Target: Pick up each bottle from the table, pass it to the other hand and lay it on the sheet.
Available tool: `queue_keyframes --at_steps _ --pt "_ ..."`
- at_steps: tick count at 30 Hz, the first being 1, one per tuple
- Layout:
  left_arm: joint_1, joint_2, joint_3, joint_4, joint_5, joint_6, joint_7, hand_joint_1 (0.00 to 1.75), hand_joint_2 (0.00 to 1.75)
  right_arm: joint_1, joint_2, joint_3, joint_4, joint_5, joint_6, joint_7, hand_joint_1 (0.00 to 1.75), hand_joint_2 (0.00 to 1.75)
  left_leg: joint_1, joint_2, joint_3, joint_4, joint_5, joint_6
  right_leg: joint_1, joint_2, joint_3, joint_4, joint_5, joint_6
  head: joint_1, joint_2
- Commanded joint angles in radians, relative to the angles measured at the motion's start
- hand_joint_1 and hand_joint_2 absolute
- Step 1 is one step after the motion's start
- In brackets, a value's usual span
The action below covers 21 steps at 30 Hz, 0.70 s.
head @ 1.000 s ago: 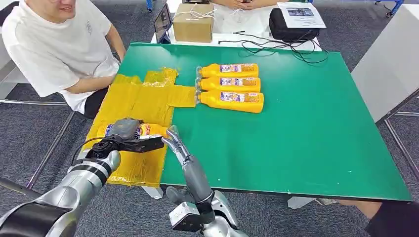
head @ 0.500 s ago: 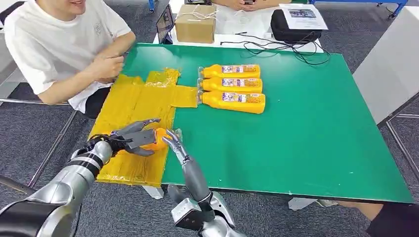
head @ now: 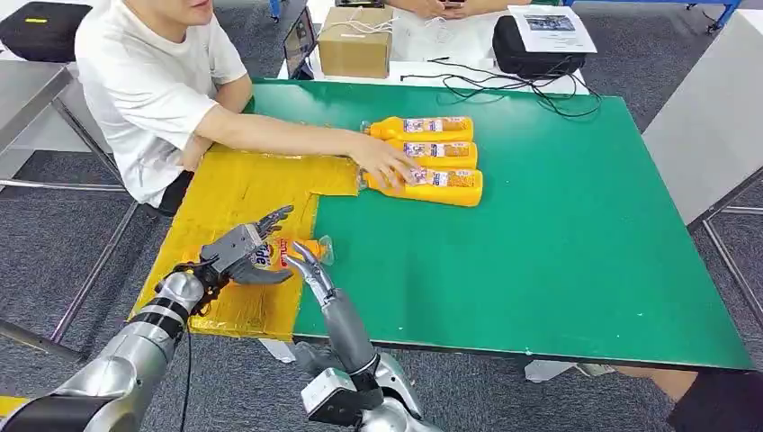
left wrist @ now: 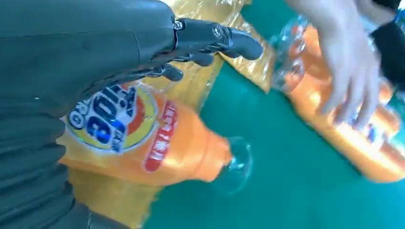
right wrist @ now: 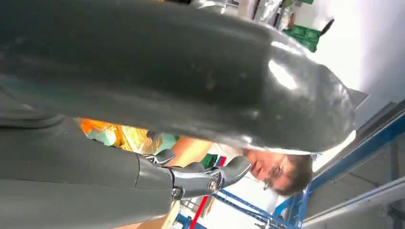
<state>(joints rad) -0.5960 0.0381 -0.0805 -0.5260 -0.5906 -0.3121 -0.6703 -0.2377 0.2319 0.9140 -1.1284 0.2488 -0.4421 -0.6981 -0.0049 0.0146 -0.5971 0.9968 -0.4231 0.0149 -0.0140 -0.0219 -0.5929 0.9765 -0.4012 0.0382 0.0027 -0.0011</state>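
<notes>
Orange plastic bottle (head: pixel 290 252) lying flat on crinkled yellow sheet (head: pixel 236 193), left hand (head: pixel 236 254) released above it, fingers spread, right hand (head: pixel 306 266) at 3 o'clock, grasp indeterminate, person's hand (head: pixel 389 162) on nearest of three bottles (head: pixel 423 153) at 1 o'clock.

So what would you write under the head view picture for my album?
Robot's open left hand hovers by an orange bottle lying on the yellow sheet.

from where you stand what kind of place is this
Probably a robot test lab or workshop: a green table on grey carpet, a cardboard box and loose cables behind it, and a person seated alongside.
</notes>
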Motion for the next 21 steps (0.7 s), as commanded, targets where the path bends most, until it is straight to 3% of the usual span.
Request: queue_keyframes --at_steps 1,6,10,11,14,21 --pt "0.044 -0.145 0.158 -0.251 0.241 0.069 0.080 0.00 1.75 0.007 -0.017 0.028 0.028 0.050 -0.071 0.000 0.00 0.00 0.002 -0.004 0.001 0.001 -0.002 -0.001 0.002 -0.002 0.003 -0.001 -0.002 -0.001 0.000 0.000" --pt "0.064 -0.179 0.176 -0.353 0.371 0.082 0.144 0.00 1.75 0.013 -0.029 0.017 -0.006 0.075 -0.101 0.000 0.00 0.00 0.001 -0.003 -0.003 0.001 0.000 -0.001 0.001 -0.002 -0.002 -0.001 -0.001 0.000 0.000 0.000" --pt "0.097 -0.199 0.168 -0.438 0.580 0.078 0.208 0.00 1.75 0.028 -0.078 0.008 -0.147 0.128 -0.196 0.000 0.00 0.00 0.002 -0.003 -0.002 0.001 -0.002 -0.001 0.001 0.000 0.000 0.000 -0.002 -0.001 0.000 0.000" --pt "0.107 -0.199 0.157 -0.455 0.594 0.086 0.209 0.00 1.75 0.036 -0.083 -0.005 -0.167 0.146 -0.198 0.000 0.00 1.75 0.002 -0.003 -0.002 0.001 -0.002 -0.001 0.001 0.000 -0.001 0.000 -0.001 -0.001 0.000 0.000" --pt "0.195 -0.205 0.124 -0.592 0.652 0.116 0.206 0.00 1.75 0.091 -0.097 -0.104 -0.238 0.296 -0.186 0.000 0.00 1.75 0.001 -0.003 -0.002 0.000 -0.001 -0.001 0.001 0.000 -0.001 -0.001 -0.001 -0.001 0.000 0.000" --pt "0.223 -0.202 0.111 -0.636 0.666 0.121 0.217 0.00 1.75 0.106 -0.103 -0.127 -0.251 0.312 -0.170 0.000 0.00 1.75 0.001 -0.002 -0.003 0.000 -0.001 0.000 0.001 0.000 -0.002 -0.001 -0.001 0.000 0.000 0.000"
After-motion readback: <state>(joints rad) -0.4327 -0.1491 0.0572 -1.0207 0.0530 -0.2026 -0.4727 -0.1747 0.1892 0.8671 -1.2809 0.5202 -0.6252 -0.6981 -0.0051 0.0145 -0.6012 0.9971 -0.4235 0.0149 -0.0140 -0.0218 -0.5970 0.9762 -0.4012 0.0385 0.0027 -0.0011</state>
